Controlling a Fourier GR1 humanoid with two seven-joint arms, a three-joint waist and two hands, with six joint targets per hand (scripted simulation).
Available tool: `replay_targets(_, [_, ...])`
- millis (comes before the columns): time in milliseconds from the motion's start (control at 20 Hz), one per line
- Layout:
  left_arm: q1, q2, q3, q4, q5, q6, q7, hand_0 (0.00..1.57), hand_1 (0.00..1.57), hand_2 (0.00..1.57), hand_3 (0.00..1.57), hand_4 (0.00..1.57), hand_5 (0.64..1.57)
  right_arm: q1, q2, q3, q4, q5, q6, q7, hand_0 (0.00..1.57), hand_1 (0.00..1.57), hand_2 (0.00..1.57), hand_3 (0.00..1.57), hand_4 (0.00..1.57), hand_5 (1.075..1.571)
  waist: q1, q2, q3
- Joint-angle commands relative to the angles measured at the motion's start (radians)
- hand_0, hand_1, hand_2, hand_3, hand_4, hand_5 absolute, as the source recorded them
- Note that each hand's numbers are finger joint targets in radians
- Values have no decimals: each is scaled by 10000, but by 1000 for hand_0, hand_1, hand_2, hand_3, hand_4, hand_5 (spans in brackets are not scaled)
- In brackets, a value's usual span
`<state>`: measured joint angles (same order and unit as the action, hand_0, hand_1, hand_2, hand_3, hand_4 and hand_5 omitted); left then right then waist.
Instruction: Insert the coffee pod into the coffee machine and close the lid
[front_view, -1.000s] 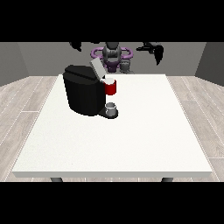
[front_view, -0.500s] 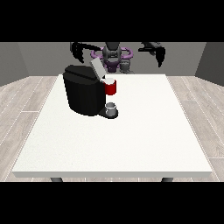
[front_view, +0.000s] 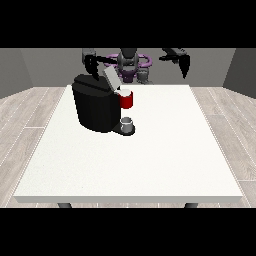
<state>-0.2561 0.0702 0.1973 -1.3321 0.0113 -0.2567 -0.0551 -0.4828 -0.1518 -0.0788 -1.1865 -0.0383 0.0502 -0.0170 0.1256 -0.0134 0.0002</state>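
on the white table (front_view: 165, 150) a black coffee machine (front_view: 95, 107) stands with its grey lid (front_view: 111, 79) tilted up, a red pod holder (front_view: 126, 99) above a small grey cup (front_view: 127, 123), while the hand at the view's left (front_view: 91, 63) and the hand at the view's right (front_view: 183, 62) hang raised, fingers pointing down, relaxed and holding nothing.

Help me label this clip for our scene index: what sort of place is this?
Probably a bare test room set up as a coffee station: a large white table on wood-plank flooring, grey walls, and a black coffee machine with its lid raised.
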Motion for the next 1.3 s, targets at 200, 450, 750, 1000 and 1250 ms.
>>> replay_targets(200, [132, -46, -161, -302, 58, 552, -194, 0, 0, 0, 0, 0, 1571, -587, 265, 399, 611, 558, 67, -520, 0, 0, 0, 0, 0, 1571, -246, 474, -2])
replay_targets(450, [211, 655, 73, -323, 392, -63, -436, 0, 0, 0, 0, 0, 1571, -1428, -426, -368, 1193, 160, 519, -499, 0, 0, 0, 0, 40, 1571, 3, 830, -1])
replay_targets(750, [24, 326, -342, -480, 278, 258, -345, 0, 0, 0, 0, 0, 1571, -1623, 272, 131, 1563, 751, -69, -794, 0, 0, 0, 0, 0, 1571, 207, 1038, -2])
replay_targets(1000, [-74, 308, -292, -407, 157, 770, 45, 0, 0, 0, 0, 0, 1571, -2004, 557, 237, 1619, 830, -324, -310, 0, 0, 0, 0, 0, 1571, 99, 730, -2])
replay_targets(1250, [170, 618, -99, 9, 252, 637, -565, 0, 0, 0, 0, 158, 1571, -2114, 303, 262, 1623, 828, 316, -651, 0, 0, 0, 0, 114, 1571, -159, 764, -2])
